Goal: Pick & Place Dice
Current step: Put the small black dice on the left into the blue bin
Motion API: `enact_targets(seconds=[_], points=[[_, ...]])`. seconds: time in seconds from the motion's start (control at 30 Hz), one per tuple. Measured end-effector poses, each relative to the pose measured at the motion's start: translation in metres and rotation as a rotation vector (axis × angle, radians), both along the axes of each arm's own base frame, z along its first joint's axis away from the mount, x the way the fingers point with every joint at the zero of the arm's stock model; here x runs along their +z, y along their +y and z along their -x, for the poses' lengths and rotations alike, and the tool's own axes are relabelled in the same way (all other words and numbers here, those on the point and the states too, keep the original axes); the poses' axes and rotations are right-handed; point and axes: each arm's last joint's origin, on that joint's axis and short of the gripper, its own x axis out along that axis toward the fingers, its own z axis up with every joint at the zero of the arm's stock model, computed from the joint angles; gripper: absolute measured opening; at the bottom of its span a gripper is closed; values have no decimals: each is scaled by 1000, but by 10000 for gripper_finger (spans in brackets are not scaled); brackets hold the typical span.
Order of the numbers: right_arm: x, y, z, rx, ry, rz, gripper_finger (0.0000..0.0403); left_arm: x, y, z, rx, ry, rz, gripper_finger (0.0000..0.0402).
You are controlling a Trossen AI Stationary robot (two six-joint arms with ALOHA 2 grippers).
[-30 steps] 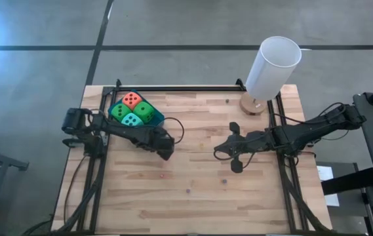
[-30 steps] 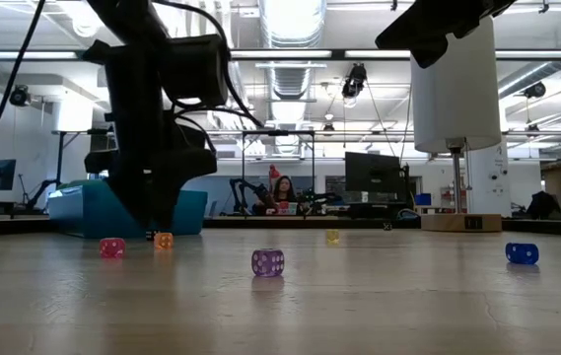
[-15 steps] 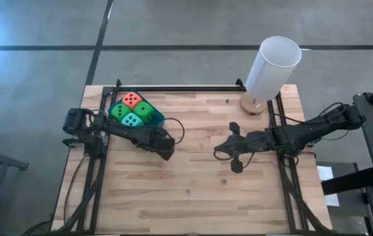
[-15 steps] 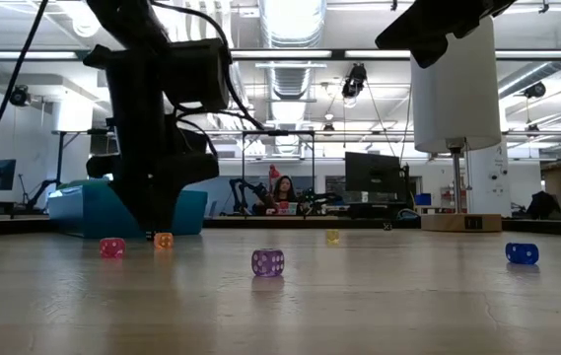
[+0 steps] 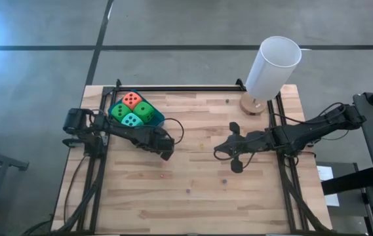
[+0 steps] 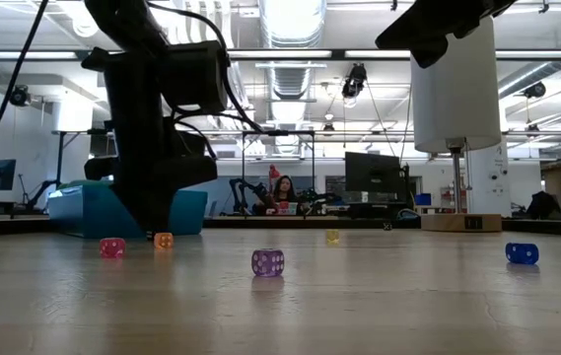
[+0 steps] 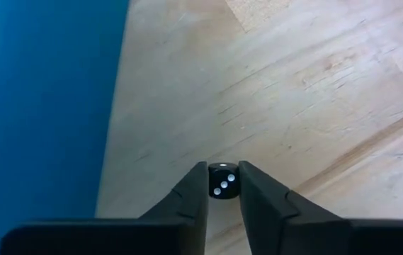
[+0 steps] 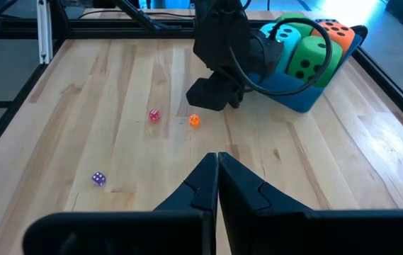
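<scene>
While my left end effector (image 7: 222, 167) sits low over the counter (image 5: 199, 196), its two fingers (image 7: 190, 195) press against either side of a small black die (image 7: 222, 183) with white pips, so it is grasping that die, which rests on the wood. Just beside this grip, on the far left, stands the blue tray (image 5: 160, 120). It holds the four big soft dice packed together: the orange-red die (image 5: 131, 99) farthest back, one green die (image 5: 145, 111) to its right, the other green die (image 5: 117, 111) to its left, and the teal die (image 5: 131, 120) nearest.

Close to my left end effector lie a tiny orange die (image 8: 194, 120) and a tiny pink die (image 8: 154, 115). A purple die (image 8: 98, 178) lies farther out toward the near side. Seen from table height, a yellow die (image 6: 332, 237) and a blue die (image 6: 522, 253) sit further right.

My right end effector (image 8: 217, 157) waits right of the middle of the counter, clenched with its fingers pressed together and nothing between them. At the far right corner stands a white cylinder (image 5: 273, 65) on a round wooden base (image 5: 252, 105).
</scene>
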Motion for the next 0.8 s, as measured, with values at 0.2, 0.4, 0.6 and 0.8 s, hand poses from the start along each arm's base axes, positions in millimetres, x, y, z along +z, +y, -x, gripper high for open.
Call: enact_targets(seconds=[0.2,0.4,0.6,0.8], points=[[0,0,0,0,0,0,8,0,0,0,0,0,0,48],[0,0,0,0,0,0,8,0,0,0,-1,0,0,54],[0,0,0,0,0,0,8,5,0,-4,-30,-14,-3,53],[0,0,0,0,0,0,8,17,0,-15,-83,-52,-19,54]])
